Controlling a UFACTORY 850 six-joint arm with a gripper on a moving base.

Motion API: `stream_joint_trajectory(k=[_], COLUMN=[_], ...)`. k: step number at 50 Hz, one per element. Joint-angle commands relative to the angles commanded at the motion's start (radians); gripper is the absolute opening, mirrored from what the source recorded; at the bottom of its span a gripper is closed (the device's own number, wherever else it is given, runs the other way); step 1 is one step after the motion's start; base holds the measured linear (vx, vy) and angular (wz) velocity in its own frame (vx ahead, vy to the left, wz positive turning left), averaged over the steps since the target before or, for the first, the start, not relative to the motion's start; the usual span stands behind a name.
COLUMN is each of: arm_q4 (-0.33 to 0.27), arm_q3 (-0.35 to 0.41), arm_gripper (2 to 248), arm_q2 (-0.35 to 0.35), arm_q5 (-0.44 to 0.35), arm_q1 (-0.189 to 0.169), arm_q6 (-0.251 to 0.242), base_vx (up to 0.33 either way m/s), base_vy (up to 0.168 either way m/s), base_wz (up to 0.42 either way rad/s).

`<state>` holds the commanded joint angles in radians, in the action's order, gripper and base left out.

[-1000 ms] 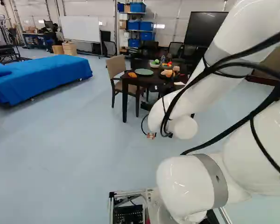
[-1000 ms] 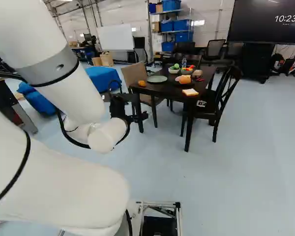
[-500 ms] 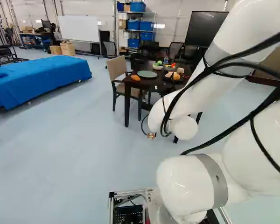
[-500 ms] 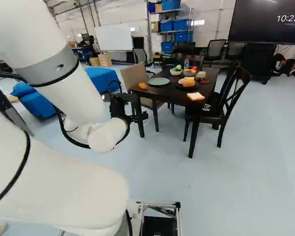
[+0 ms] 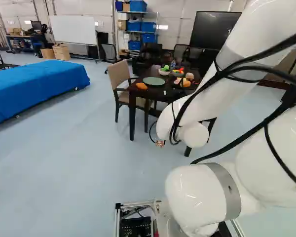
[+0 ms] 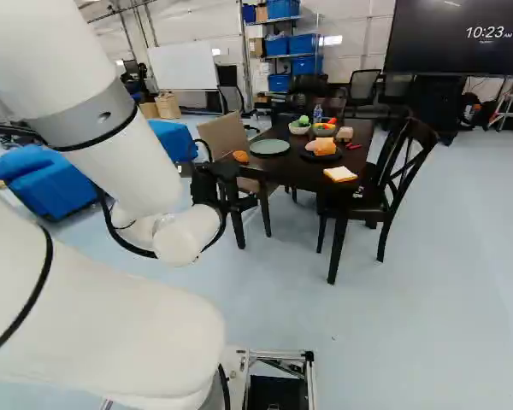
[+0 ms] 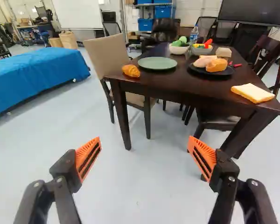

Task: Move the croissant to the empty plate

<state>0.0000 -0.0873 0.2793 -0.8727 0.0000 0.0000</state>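
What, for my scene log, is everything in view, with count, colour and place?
Table: one, dark brown, ahead
Croissant: one, orange-brown, table corner
Green plate: one, beside croissant
Black plate: one, on table
Food pieces: at least two, orange and pink, on black plate
Bread: one slice, pale yellow, near table edge
Bowls: two, white and grey, filled, far side
Bottle: one, clear, behind bowls
Chairs: several, beige or dark, around table and beyond
Sheet: one, blue, left of left base view
Whiteboard: one, white, back
Screen: one, black, back
Bins: several, blue, shelved
Arm: one, white
End effector: one, black, orange pads, open
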Motion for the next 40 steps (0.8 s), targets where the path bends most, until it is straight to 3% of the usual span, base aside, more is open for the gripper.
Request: stream_joint_trajectory(k=[40], arm_q4=[0.000], arm_q3=[0.000], arm_gripper=[247], arm_q2=[0.000], arm_q5=[0.000], arm_q1=[0.000], arm_q6=[0.000], base_vx=[0.185], base_vy=[0.091], base_wz=[-0.185])
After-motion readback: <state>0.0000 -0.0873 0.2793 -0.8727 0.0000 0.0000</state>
